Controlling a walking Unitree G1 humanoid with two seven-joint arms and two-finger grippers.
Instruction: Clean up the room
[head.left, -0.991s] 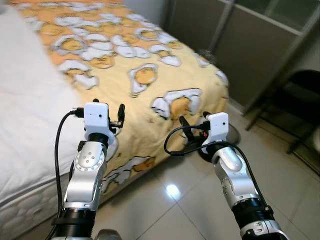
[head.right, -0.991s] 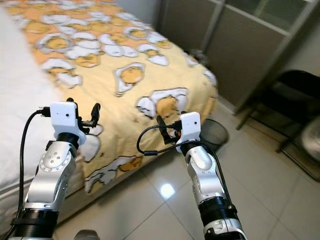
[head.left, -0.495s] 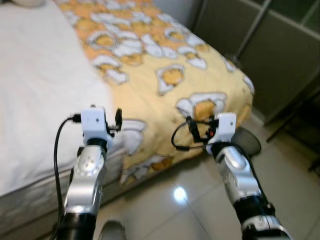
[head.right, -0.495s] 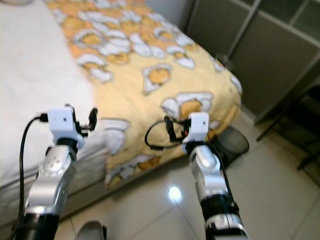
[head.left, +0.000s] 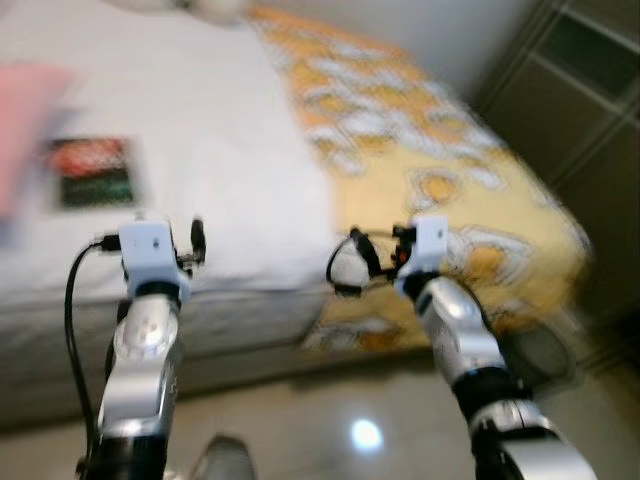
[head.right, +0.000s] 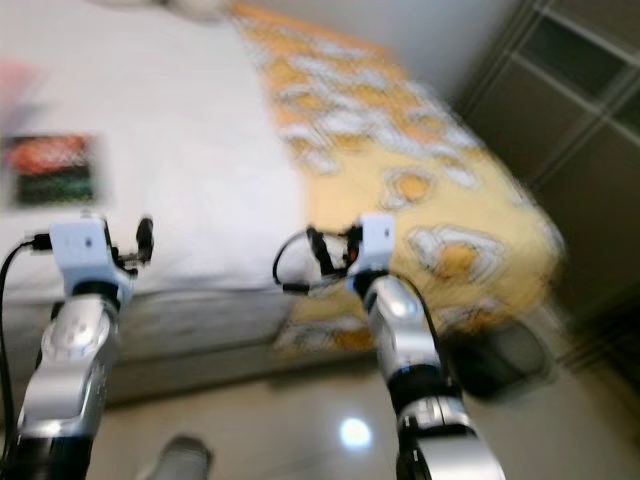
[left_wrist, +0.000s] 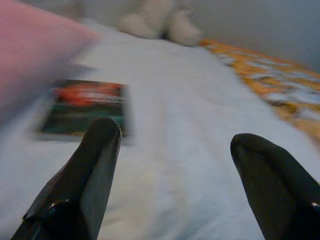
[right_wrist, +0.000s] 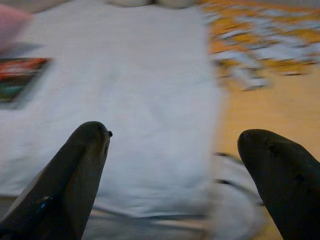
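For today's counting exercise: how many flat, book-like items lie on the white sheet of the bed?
1. A red-and-green book or packet lies on the white sheet, toward the robot's left beside something pink. The pictures are blurred, so others may be hidden under the pink thing.

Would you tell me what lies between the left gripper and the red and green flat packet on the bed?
Bare white sheet, seen in the left wrist view, separates the left gripper from the red and green flat packet.
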